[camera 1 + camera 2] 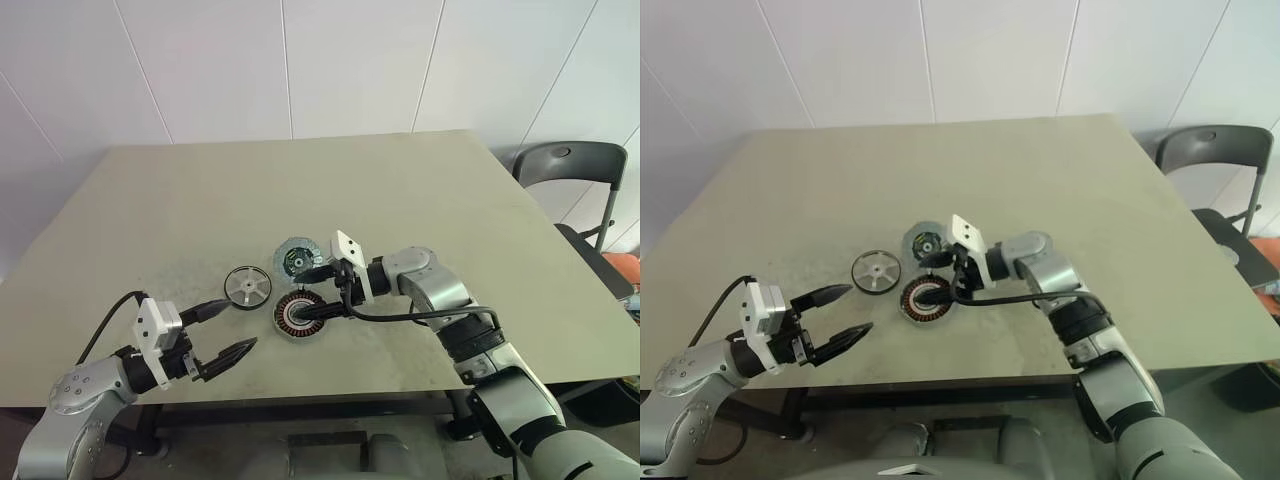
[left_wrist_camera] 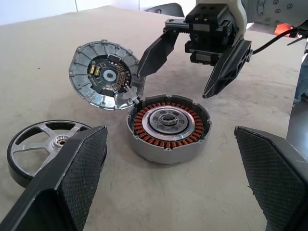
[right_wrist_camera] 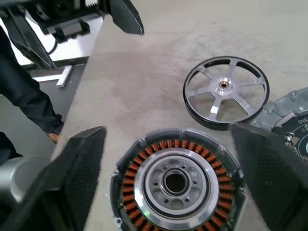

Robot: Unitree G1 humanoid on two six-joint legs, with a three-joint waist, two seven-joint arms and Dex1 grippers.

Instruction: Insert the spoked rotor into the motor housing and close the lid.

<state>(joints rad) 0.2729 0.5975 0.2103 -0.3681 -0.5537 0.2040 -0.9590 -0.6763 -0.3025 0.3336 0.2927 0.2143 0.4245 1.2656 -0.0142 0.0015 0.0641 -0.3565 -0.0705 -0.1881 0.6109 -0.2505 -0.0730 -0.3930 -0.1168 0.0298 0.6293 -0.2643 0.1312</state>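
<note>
Motor housing (image 2: 168, 127) sits mouth up; lid (image 2: 103, 74) leans against it

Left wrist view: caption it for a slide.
Open motor housing with tilted lid, spoked rotor beside it, right gripper above.

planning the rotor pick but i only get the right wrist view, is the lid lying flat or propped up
observer: propped. The lid stands tilted, its lower edge at the rim of the motor housing.
operator: is my right tool carrying anything
observer: no. The right tool hangs open and empty above the housing.
operator: and the left one
observer: the left tool is open and empty, near the table's front edge, short of the spoked rotor.
</note>
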